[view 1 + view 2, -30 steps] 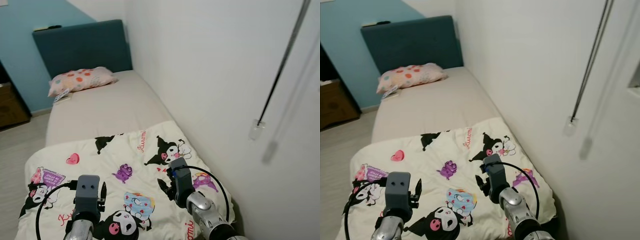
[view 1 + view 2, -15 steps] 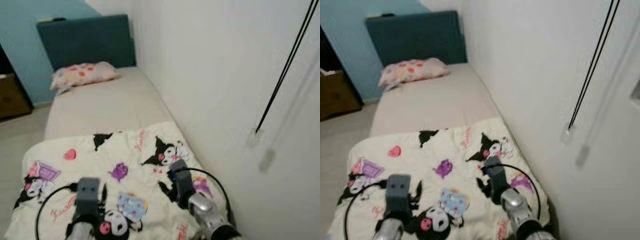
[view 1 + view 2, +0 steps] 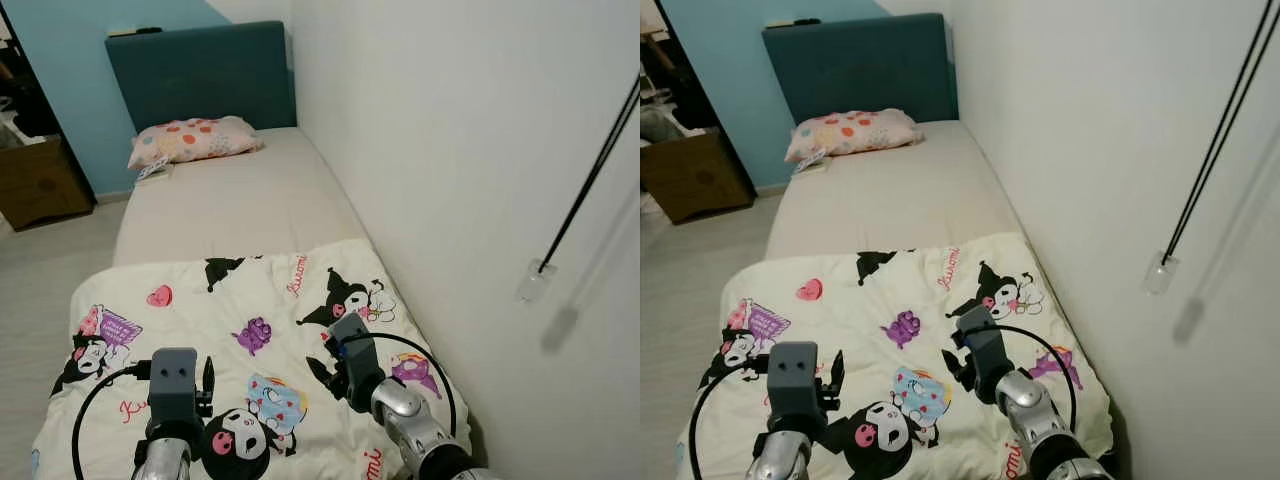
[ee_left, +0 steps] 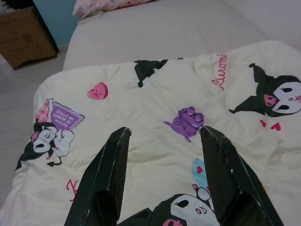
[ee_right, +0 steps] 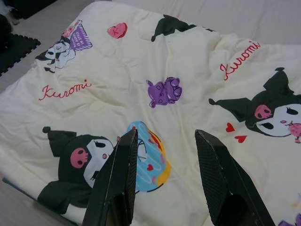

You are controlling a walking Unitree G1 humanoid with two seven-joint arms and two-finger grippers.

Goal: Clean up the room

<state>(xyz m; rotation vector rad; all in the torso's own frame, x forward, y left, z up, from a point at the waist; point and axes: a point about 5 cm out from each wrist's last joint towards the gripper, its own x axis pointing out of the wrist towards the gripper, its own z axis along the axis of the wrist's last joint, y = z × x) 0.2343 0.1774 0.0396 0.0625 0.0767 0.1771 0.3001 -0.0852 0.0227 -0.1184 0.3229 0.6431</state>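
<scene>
A long single bed with a beige mattress (image 3: 225, 210) is being shown running along the white wall (image 3: 450, 150), its long axis leading away from the robot toward the dark teal upholstered headboard (image 3: 200, 72). The foot half of it is being covered by a cream cartoon-printed quilt (image 3: 250, 340), which is lying fairly flat with its top edge running across the bed about midway, so the head half is being left bare. By the look of it, the tidying is being carried only partway: the quilt is probably still to be drawn up toward the small pink spotted pillow (image 3: 195, 140) resting at the head end, just below the headboard. A brown cardboard box (image 3: 40, 180) is being left on the floor beside the bed's head. Both grippers are being held well above the quilt's near part, the left gripper (image 4: 162, 136) and the right gripper (image 5: 164, 136) each with fingers spread apart and nothing between them.
</scene>
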